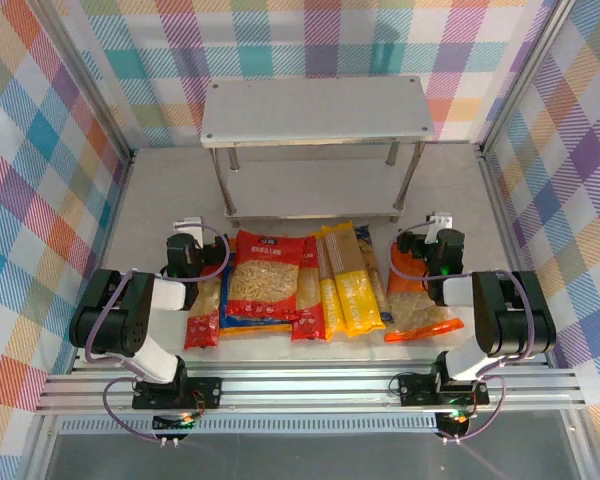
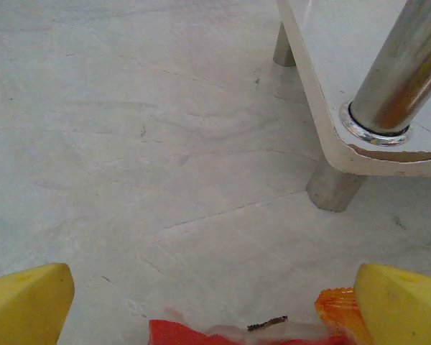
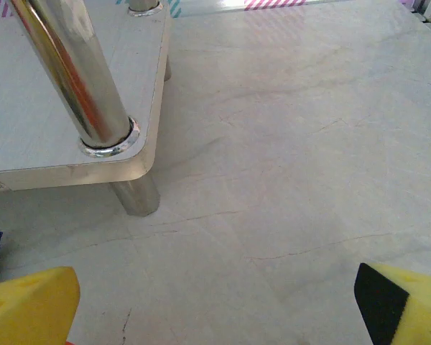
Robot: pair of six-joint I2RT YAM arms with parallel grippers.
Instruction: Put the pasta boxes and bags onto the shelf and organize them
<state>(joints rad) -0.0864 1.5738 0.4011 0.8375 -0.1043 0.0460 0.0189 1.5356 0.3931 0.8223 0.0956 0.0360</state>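
Note:
The shelf (image 1: 315,112) stands at the back of the table with both grey boards bare. In front of it the packs lie side by side. A red bag (image 1: 204,322) is at the left, then a large red bag on a blue bag (image 1: 263,280), a narrow red pasta box (image 1: 308,305) and yellow pasta boxes (image 1: 350,285). An orange bag (image 1: 417,312) is at the right. My left gripper (image 1: 188,232) hangs open over the red bag's far end (image 2: 194,335), yellow fingertips (image 2: 25,305) wide apart. My right gripper (image 1: 438,225) is open above the orange bag's far end, with bare table between its fingertips (image 3: 29,309).
The shelf's lower board corner (image 2: 359,154) and a chrome leg (image 2: 399,79) sit close beyond and to the right of the left gripper. The other corner (image 3: 140,169) lies beyond and to the left of the right gripper. Checked walls enclose the table on three sides.

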